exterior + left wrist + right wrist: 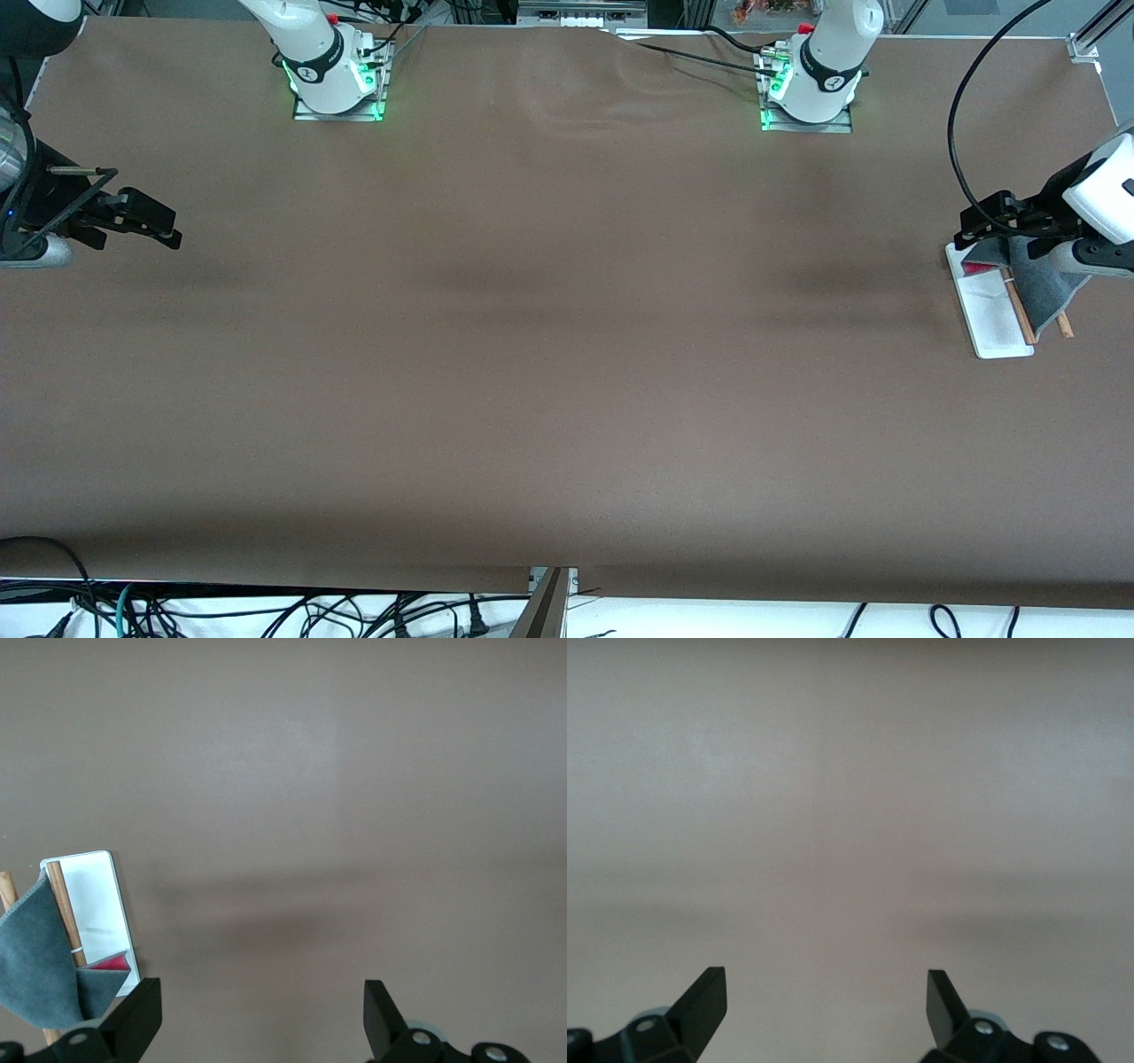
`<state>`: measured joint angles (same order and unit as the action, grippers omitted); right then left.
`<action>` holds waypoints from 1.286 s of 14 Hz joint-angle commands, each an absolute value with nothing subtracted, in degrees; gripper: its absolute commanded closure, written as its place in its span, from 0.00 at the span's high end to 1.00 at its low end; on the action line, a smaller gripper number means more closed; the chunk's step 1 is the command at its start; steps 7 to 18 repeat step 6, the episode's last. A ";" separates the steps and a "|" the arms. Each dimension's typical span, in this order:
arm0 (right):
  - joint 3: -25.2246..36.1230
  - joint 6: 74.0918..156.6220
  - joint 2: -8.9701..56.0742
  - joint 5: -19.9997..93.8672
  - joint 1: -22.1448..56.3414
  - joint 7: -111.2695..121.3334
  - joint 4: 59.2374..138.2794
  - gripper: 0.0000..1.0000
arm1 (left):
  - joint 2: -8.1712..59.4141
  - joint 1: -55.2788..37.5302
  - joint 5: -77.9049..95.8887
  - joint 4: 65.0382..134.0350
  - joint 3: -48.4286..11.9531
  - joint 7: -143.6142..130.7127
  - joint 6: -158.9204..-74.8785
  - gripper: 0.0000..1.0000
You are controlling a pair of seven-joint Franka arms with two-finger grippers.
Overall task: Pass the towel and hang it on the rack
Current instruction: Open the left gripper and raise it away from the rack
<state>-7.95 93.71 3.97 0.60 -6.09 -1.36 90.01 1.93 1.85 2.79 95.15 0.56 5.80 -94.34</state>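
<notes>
Front view, right edge of the frame: the towel (1041,279) lies grey side up over the rack (1001,306), pink showing underneath, and I judge its loose drape could slip off the rods. The left gripper (974,229) hovers above it, fingers (133,1014) wide apart and empty. At the left edge the right gripper (159,226) waits over bare table (549,354), likewise wide apart and empty.

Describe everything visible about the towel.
The towel is a small soft cloth, dark grey on its showing face, with a bit of bright pink over the white base. It hangs draped over the rack's two wooden rods at the left arm's end of the table. The open left gripper is beside it, not gripping it.
</notes>
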 commanded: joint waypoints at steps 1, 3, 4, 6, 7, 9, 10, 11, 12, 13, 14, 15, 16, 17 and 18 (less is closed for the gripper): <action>-8.00 93.69 4.13 0.79 -6.33 -0.35 89.30 1.00 | 1.05 0.62 1.49 95.62 1.40 4.40 -94.48 1.00; -8.00 93.69 4.48 0.79 -6.33 -0.26 88.77 1.00 | 1.14 0.18 1.49 95.54 1.58 4.48 -94.48 1.00; -8.00 93.69 4.48 0.79 -6.33 -0.26 88.68 1.00 | 1.14 0.09 1.41 95.54 1.93 4.57 -94.48 1.00; -8.00 93.69 4.57 0.88 -6.24 -0.26 88.68 1.00 | 1.14 -0.09 1.41 95.62 2.20 4.75 -94.48 1.00; -8.00 93.69 4.57 0.88 -6.24 -0.26 88.68 1.00 | 1.14 -0.09 1.41 95.62 2.20 4.75 -94.48 1.00; -8.00 93.69 4.57 0.88 -6.24 -0.26 88.68 1.00 | 1.14 -0.09 1.41 95.62 2.20 4.75 -94.48 1.00; -8.00 93.69 4.57 0.88 -6.24 -0.26 88.68 1.00 | 1.14 -0.09 1.41 95.62 2.20 4.75 -94.48 1.00; -8.00 93.69 4.57 0.88 -6.24 -0.26 88.68 1.00 | 1.14 -0.09 1.41 95.62 2.20 4.75 -94.48 1.00; -8.00 93.69 4.57 0.88 -6.24 -0.26 88.68 1.00 | 1.14 -0.09 1.41 95.62 2.20 4.75 -94.48 1.00; -8.00 93.69 4.57 0.88 -6.24 -0.26 88.68 1.00 | 1.14 -0.09 1.41 95.62 2.20 4.75 -94.48 1.00; -8.00 93.69 4.57 0.88 -6.24 -0.26 88.68 1.00 | 1.14 -0.09 1.41 95.62 2.20 4.75 -94.48 1.00; -8.00 93.69 4.57 0.88 -6.24 -0.26 88.68 1.00 | 1.14 -0.09 1.41 95.62 2.20 4.75 -94.48 1.00; -8.00 93.69 4.57 0.88 -6.24 -0.26 88.68 1.00 | 1.14 -0.09 1.41 95.62 2.20 4.75 -94.48 1.00; -8.00 93.69 4.57 0.88 -6.24 -0.26 88.68 1.00 | 1.14 -0.09 1.41 95.62 2.20 4.75 -94.48 1.00; -8.00 93.69 4.57 0.88 -6.24 -0.26 88.68 1.00 | 1.14 -0.09 1.41 95.62 2.20 4.75 -94.48 1.00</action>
